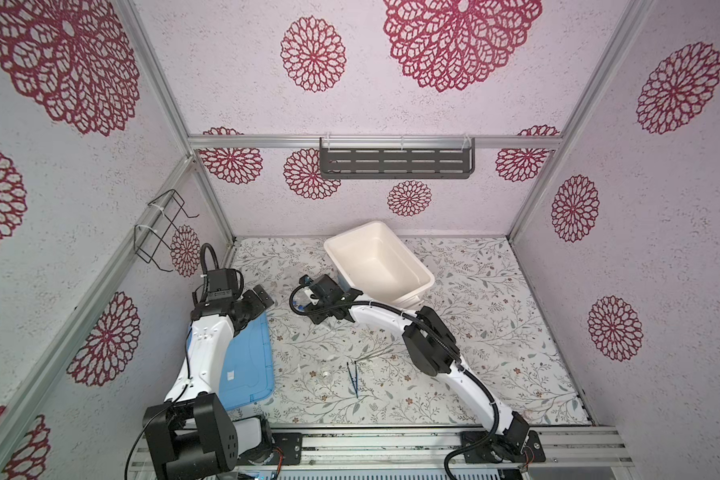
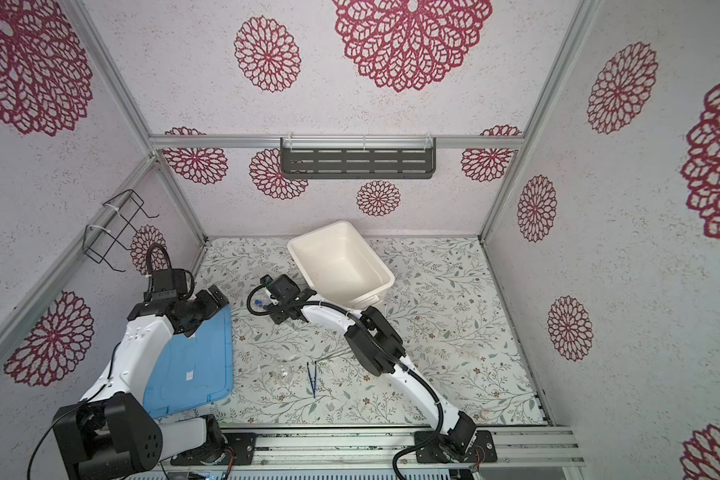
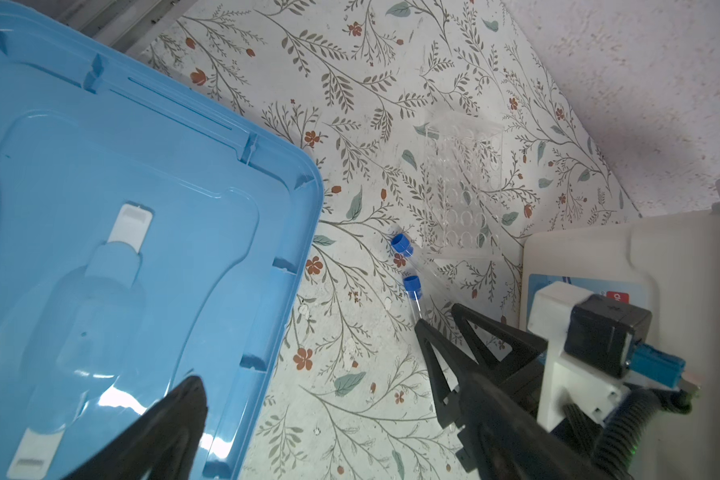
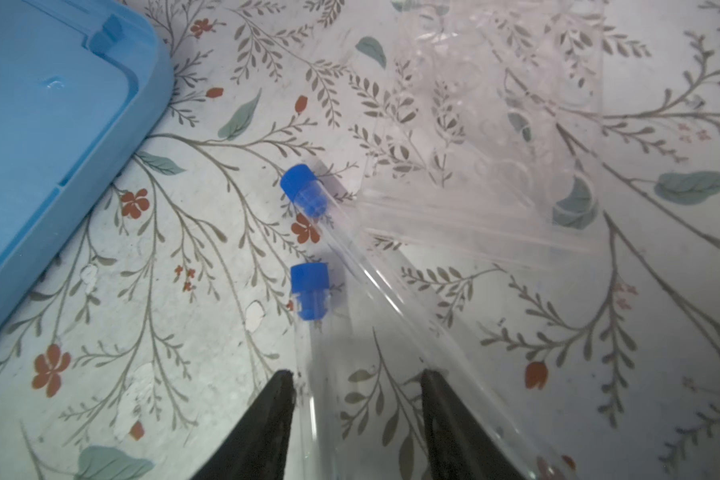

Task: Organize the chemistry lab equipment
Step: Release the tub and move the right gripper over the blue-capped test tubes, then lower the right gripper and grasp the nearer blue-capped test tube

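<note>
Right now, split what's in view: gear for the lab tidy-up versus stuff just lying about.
Job: blue-capped tube, second blue-capped tube, clear rack, tweezers, small clear flask.
Lying about: blue lid, white tub, wall shelf.

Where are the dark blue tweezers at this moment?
In both top views the dark blue tweezers lie on the table near its front middle, just right of a small clear vessel.

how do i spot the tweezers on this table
In a top view, start at the flat blue lid and look right across the floral mat. The tweezers lie near the front edge: thin and dark blue, while the vessel beside them is clear.
</note>
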